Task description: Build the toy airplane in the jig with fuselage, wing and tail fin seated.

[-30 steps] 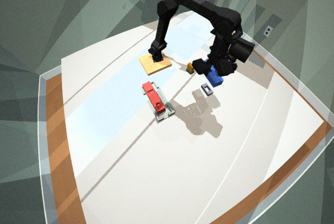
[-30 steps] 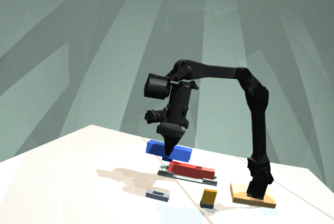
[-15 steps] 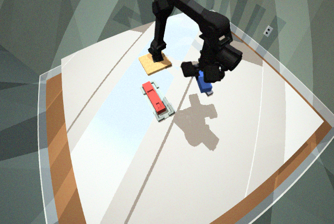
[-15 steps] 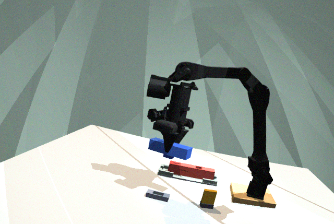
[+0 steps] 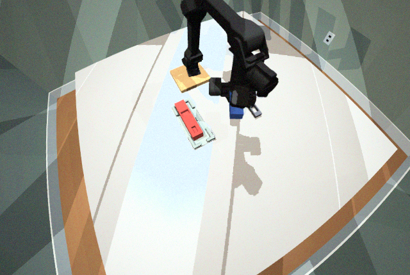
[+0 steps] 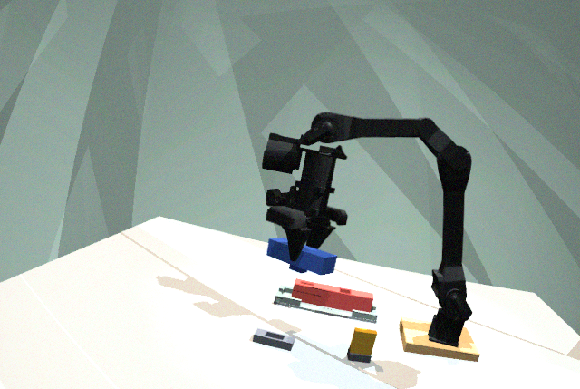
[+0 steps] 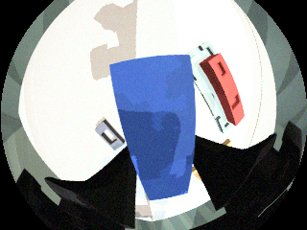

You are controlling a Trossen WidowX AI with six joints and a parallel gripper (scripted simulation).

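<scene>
The red fuselage (image 5: 189, 119) (image 6: 333, 297) (image 7: 223, 86) lies lengthwise in the pale green jig (image 5: 205, 129) (image 6: 287, 301) (image 7: 206, 91), both its sockets facing up and empty. My gripper (image 6: 304, 252) (image 7: 160, 142) is shut on the blue wing (image 5: 236, 113) (image 6: 321, 261) (image 7: 155, 96). It holds the wing in the air beside the jig, clear of the fuselage, with the wing's tab pointing down in the exterior view. The yellow tail fin (image 6: 362, 341) stands upright in a small dark holder (image 6: 360, 356). In the top view the fin is hidden behind the arm.
A grey holder (image 5: 257, 114) (image 6: 266, 339) (image 7: 102, 126) with an empty slot stands on the table, on the far side of the wing from the jig in the top view. The arm's wooden base (image 5: 182, 81) (image 6: 439, 352) stands near one end of the jig.
</scene>
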